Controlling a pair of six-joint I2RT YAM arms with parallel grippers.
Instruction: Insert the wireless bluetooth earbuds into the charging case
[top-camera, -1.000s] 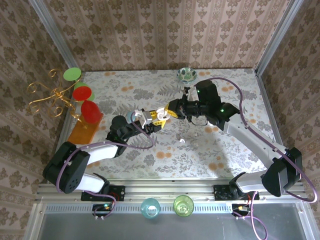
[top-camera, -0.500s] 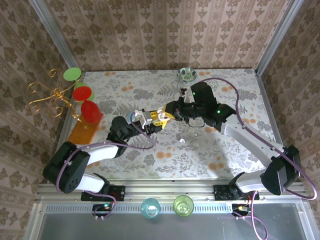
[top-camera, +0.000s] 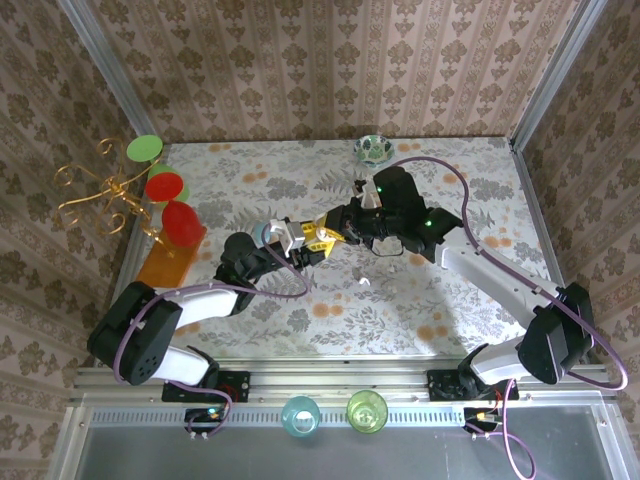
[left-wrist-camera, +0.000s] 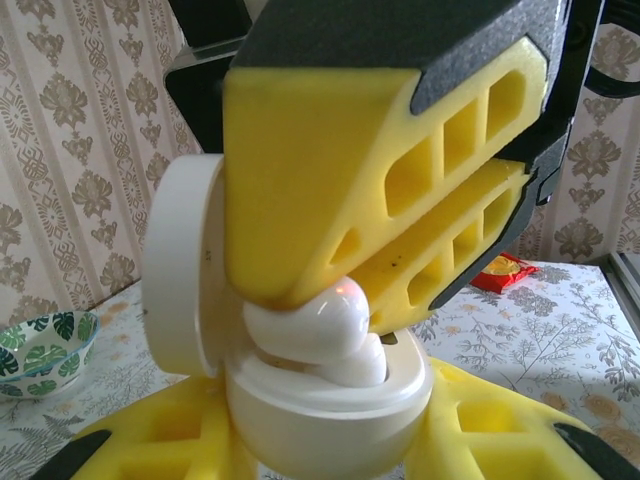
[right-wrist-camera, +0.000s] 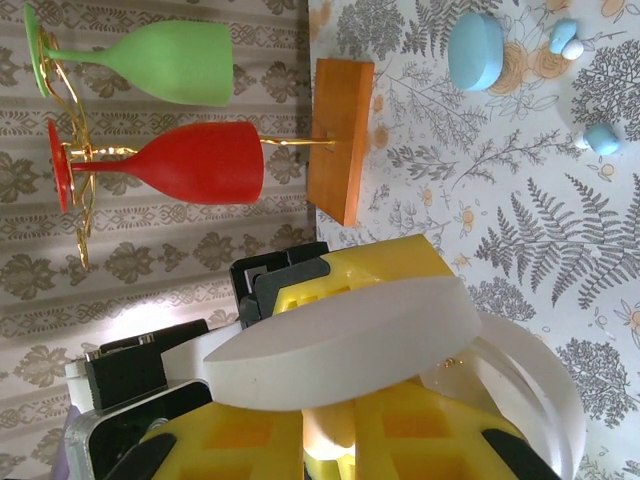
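Observation:
My left gripper (top-camera: 297, 238) is shut on the base of an open white charging case (left-wrist-camera: 330, 410), whose lid (left-wrist-camera: 180, 270) stands up on the left. Its yellow fingers (left-wrist-camera: 500, 430) flank the base. From above, my right gripper (left-wrist-camera: 345, 285) is part open at a glossy white earbud (left-wrist-camera: 310, 322), which rests in the mouth of the case beside a second white earbud (left-wrist-camera: 375, 365) seated in it. In the right wrist view the right gripper (right-wrist-camera: 335, 440) is at the earbud under the white lid (right-wrist-camera: 340, 340). The two grippers meet over the table's middle, the right gripper (top-camera: 333, 232) against the case.
A pale-blue case (right-wrist-camera: 475, 50) and two pale-blue buds (right-wrist-camera: 565, 35) (right-wrist-camera: 600, 138) lie on the floral table. A small pale piece (top-camera: 364, 282) lies near the middle. A gold stand with red (top-camera: 180, 222) and green (top-camera: 145, 149) glasses is at the left, a patterned bowl (top-camera: 372, 149) at the back.
My right arm has moved left, bringing its fingers up to the case held by the left gripper. The left arm has stayed put.

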